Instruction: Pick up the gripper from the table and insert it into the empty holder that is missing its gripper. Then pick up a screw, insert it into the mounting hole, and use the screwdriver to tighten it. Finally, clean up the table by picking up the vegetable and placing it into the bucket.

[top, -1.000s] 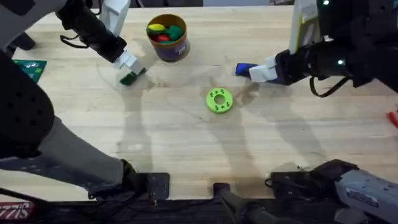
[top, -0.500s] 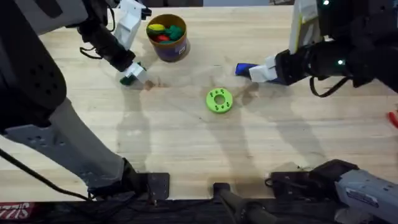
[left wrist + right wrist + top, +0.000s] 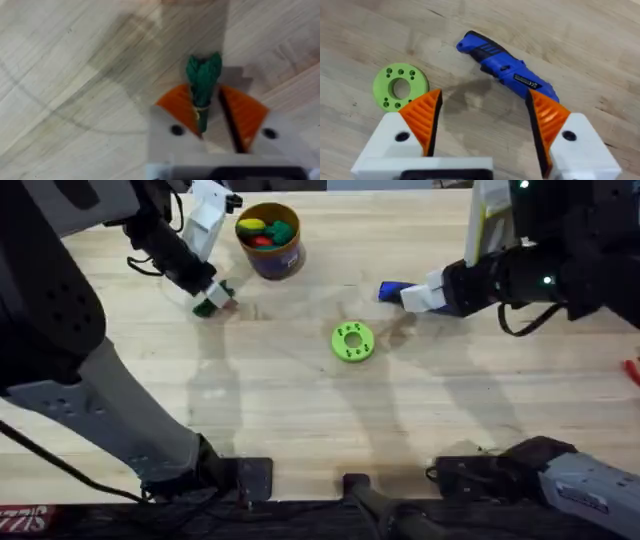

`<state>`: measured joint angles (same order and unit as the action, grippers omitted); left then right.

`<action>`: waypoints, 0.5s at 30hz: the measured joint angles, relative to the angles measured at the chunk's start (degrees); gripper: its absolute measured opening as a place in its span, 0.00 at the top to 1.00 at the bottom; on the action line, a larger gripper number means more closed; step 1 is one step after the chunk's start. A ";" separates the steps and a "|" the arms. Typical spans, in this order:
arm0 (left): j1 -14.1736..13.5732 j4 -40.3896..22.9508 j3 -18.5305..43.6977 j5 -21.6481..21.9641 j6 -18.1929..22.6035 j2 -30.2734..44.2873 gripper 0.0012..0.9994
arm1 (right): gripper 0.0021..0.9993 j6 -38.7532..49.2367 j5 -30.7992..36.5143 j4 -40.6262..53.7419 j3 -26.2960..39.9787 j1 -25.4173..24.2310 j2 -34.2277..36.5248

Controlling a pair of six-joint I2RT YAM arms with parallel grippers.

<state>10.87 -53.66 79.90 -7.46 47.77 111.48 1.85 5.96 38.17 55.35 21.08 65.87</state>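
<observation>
We see the left gripper [image 3: 207, 112] reaching far left beside the bucket [image 3: 269, 240], pinching the vegetable [image 3: 202, 75] above the table [image 3: 300, 400], while the right gripper [image 3: 482, 117] hovers spread over the screwdriver [image 3: 507, 72].

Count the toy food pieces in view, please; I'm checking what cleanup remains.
4, though more may be hidden in the cup. Yellow, red and green pieces sit in the dark blue tan-rimmed bucket; the dark green leafy vegetable is between the left gripper's fingers.
</observation>
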 joint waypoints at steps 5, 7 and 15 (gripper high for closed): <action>-0.02 0.39 0.02 0.04 -0.19 0.02 0.98 | 0.04 0.00 0.00 -0.02 0.00 0.00 0.02; -0.04 0.39 0.02 -0.01 -0.37 0.00 0.97 | 0.04 0.00 0.00 0.00 0.00 0.00 0.02; -1.29 0.02 0.20 -0.01 -0.74 -5.16 0.98 | 0.04 0.00 0.00 -0.02 0.00 0.00 0.00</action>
<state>9.59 -53.65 80.09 -7.46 47.03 106.32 1.85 5.96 38.15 55.35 21.08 65.87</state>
